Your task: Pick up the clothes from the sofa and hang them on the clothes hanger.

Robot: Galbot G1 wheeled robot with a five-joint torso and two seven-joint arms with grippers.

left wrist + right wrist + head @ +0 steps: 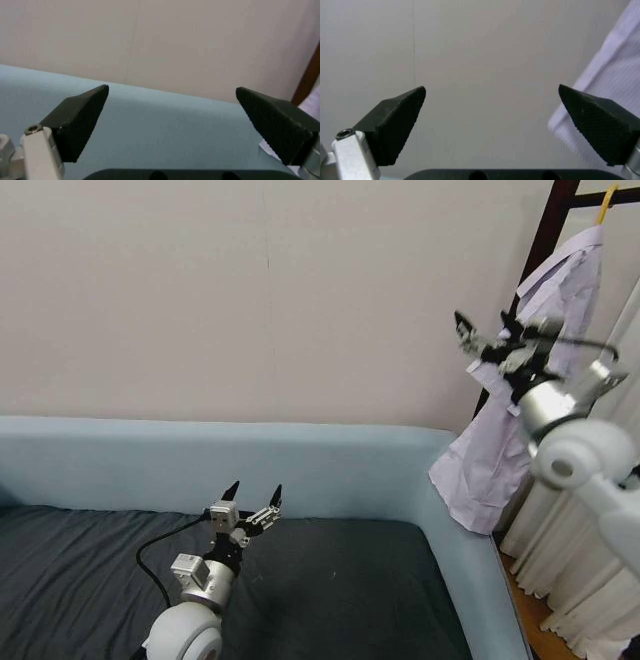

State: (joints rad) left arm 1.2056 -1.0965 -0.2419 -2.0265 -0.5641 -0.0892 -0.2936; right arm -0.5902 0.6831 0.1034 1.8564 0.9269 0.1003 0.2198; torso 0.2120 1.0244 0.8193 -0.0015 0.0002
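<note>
**Head view.** Shirt (530, 380), pale lilac: hung on a yellow hanger (607, 202) from a dark clothes rack (553, 210), upper right. Its long axis is near vertical, collar up, with the hem flaring down and left beside the arm of the sofa (250, 460). Right gripper (488, 335): raised at the shirt's left edge, jaws spread, empty. Left gripper (256, 495): low over the dark seat, jaws apart, empty.

**Left wrist view.** Jaws wide, nothing between. Beyond them: sofa back, wall, and a strip of rack at the edge.

**Right wrist view.** Jaws wide, empty. Beyond them: wall, with shirt fabric along one side.
</note>
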